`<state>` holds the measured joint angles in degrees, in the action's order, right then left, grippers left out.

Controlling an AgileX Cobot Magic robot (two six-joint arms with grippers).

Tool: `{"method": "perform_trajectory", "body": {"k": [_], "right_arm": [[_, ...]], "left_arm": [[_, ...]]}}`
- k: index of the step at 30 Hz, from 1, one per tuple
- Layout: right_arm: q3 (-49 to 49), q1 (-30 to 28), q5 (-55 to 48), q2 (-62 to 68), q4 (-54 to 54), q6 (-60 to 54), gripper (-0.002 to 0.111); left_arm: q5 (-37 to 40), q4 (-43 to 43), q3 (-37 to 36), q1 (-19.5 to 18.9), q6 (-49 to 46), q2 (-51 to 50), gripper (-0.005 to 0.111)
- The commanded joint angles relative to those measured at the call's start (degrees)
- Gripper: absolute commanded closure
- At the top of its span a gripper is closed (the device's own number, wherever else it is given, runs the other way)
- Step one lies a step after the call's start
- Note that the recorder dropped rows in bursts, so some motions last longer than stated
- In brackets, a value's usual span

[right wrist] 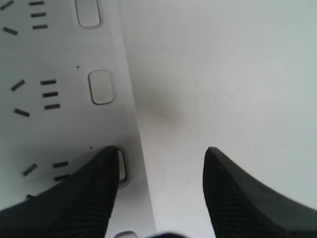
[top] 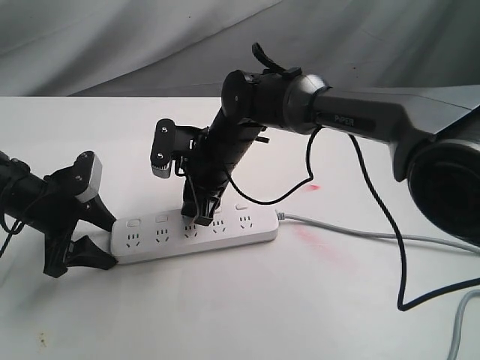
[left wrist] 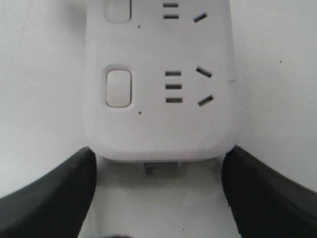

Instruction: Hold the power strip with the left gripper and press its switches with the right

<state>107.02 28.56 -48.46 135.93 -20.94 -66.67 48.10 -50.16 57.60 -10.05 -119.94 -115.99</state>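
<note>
The long white power strip (top: 172, 244) lies flat on the table, and its end fills the left wrist view (left wrist: 158, 124). My left gripper (top: 111, 242) (left wrist: 158, 158) straddles that rounded end, with both wide black fingers (left wrist: 59, 193) against its corners. My right gripper (top: 198, 217) (right wrist: 161, 153) points down onto the strip's middle and is open. One of its fingertips (right wrist: 99, 183) rests on the third of the switches (right wrist: 122, 166), mostly covering it; the other hangs over bare table beside the strip. Other switches (top: 133, 223) (left wrist: 119, 88) (right wrist: 100, 87) show uncovered.
The thin grey cord (top: 360, 232) leaves the strip's right end and runs off to the right. A black cable (top: 397, 262) loops down from the right arm (top: 352, 120) onto the table. Faint red marks (top: 309, 234) stain the white tabletop. Grey cloth hangs behind.
</note>
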Motion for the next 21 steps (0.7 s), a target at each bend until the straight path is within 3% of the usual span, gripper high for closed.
{"method": "perform_trajectory", "body": {"k": [1, 21], "right_arm": [[-1.27, 0.11, -0.55, 3.3, 0.63, -0.8, 0.059], [-1.27, -0.53, 1.12, -8.18, 2.7, -0.52, 0.059]], "left_arm": [[0.24, -0.75, 0.07, 0.33, -0.03, -0.13, 0.04], [0.24, -0.75, 0.07, 0.33, -0.03, -0.13, 0.04]]}}
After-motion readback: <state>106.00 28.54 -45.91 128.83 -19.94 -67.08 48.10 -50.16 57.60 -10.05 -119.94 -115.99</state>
